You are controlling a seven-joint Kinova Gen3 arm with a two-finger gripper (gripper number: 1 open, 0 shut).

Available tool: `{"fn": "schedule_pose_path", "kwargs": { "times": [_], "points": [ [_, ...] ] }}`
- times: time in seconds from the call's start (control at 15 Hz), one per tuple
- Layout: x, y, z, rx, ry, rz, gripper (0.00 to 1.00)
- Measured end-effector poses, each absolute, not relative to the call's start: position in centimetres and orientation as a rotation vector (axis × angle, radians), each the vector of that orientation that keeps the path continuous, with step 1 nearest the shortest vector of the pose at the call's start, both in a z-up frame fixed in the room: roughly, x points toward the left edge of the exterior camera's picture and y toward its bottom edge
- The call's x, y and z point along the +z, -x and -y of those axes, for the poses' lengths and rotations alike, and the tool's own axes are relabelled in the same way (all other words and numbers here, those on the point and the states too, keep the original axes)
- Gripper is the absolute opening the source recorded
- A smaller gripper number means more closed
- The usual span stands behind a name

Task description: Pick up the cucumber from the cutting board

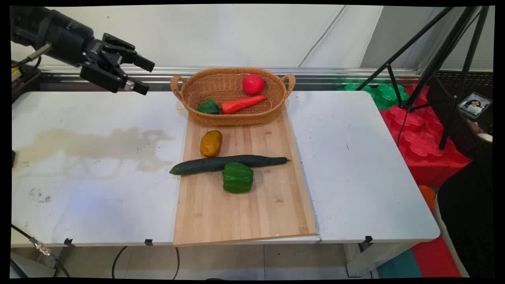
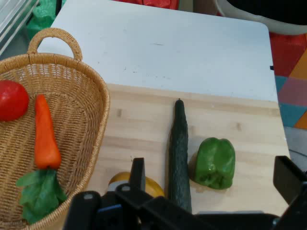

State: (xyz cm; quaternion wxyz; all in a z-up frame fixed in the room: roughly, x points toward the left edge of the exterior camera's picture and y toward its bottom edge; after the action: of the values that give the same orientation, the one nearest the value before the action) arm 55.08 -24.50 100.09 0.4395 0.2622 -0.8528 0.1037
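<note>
Black gripper [image 1: 138, 75], raised above the white table's [image 1: 98, 157] ten-o'clock corner, fingers spread wide and empty, aimed toward the wicker basket [image 1: 232, 114] at its three o'clock. Basket sits at the twelve-o'clock end of the wooden cutting board [image 1: 244, 213] and holds a red tomato [image 1: 253, 84] and an orange carrot [image 1: 241, 103] with green leaves. On the board: a yellow-brown potato [image 1: 211, 143]; at its six o'clock a cucumber [image 1: 229, 163] lying crosswise; a green pepper [image 1: 237, 178] touching the cucumber's near side. Hand view shows the same items: cucumber [image 2: 179, 158] between potato [image 2: 136, 184] and pepper [image 2: 215, 163].
</note>
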Motion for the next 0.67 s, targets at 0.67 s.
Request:
{"fn": "schedule_pose_path", "kwargs": {
  "times": [0.67],
  "points": [
    [93.7,-53.0,25.3,0.219,-0.631,2.306,1.00]
  ]
}}
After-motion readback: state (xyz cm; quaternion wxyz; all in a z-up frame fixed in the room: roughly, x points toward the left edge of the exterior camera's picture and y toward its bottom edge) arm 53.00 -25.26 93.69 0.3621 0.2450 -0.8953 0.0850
